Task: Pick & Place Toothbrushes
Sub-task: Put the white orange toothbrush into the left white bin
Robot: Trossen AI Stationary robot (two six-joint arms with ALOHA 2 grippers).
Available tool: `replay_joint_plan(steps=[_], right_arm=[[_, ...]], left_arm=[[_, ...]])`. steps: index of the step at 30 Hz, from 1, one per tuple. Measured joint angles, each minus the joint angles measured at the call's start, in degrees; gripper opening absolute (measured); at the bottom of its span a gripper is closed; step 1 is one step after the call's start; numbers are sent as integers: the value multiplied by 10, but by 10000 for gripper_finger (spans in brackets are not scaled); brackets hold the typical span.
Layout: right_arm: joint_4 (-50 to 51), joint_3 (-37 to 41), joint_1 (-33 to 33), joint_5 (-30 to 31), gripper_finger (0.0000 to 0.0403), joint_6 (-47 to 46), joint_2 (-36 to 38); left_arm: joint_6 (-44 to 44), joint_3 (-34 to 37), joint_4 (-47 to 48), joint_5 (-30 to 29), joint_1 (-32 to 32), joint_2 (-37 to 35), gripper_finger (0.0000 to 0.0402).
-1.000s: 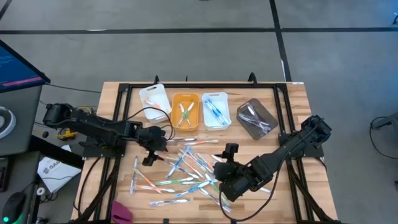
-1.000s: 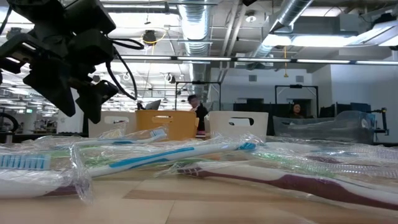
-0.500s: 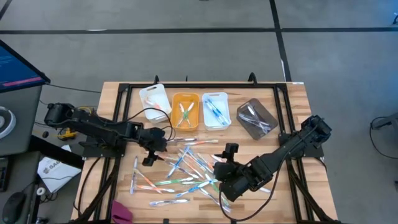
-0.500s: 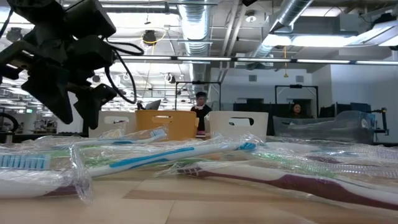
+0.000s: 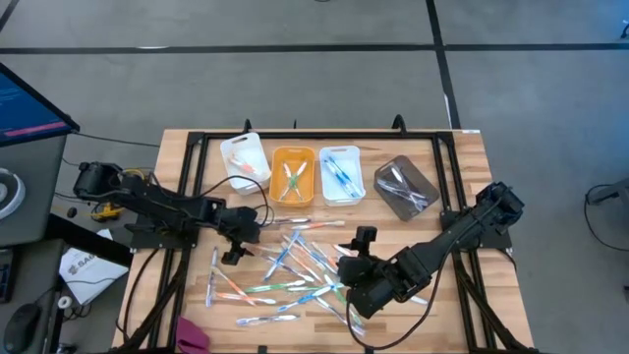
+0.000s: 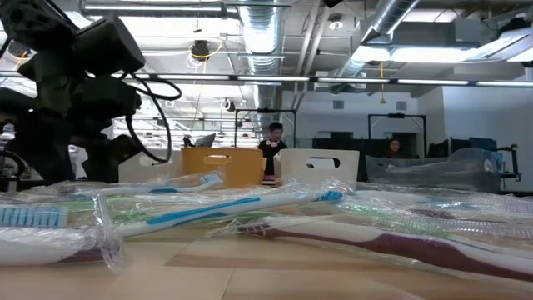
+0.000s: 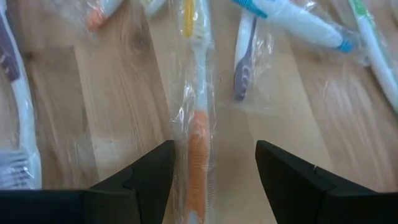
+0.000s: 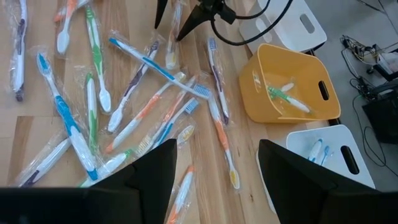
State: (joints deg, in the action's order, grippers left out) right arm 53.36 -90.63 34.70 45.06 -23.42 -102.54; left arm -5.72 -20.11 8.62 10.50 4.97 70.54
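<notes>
Several wrapped toothbrushes (image 5: 290,265) lie scattered on the wooden table (image 5: 462,167), blue, green, orange and white. My left gripper (image 5: 233,256) hangs low over the left end of the scatter and is open. In the left wrist view its fingers stand on either side of one orange-and-white toothbrush (image 7: 198,134) lying flat in clear wrap, apart from it. My right gripper (image 5: 347,273) is open above the right part of the scatter, with nothing between its fingers (image 8: 149,180).
At the far edge stand a white bin (image 5: 244,157), an orange bin (image 5: 293,175) with brushes in it, a white bin (image 5: 341,173) with blue brushes and a grey bin (image 5: 406,187). A black cable (image 5: 231,177) loops near the left arm. A dark red thing (image 5: 194,334) lies at the near edge.
My left gripper has come down toward the table, over the orange-and-white toothbrush, its fingers staying apart. My right gripper and the toothbrushes have kept still.
</notes>
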Motion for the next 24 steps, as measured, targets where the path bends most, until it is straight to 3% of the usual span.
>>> replay_joint_plan(steps=[14, 24], right_arm=[[1, 0, -18, -1, 221, -2, 0], [0, 0, -22, -1, 221, -2, 0]], left_arm=[[0, 14, -25, 2, -13, 0, 207], [0, 15, -22, -6, -12, 0, 92]])
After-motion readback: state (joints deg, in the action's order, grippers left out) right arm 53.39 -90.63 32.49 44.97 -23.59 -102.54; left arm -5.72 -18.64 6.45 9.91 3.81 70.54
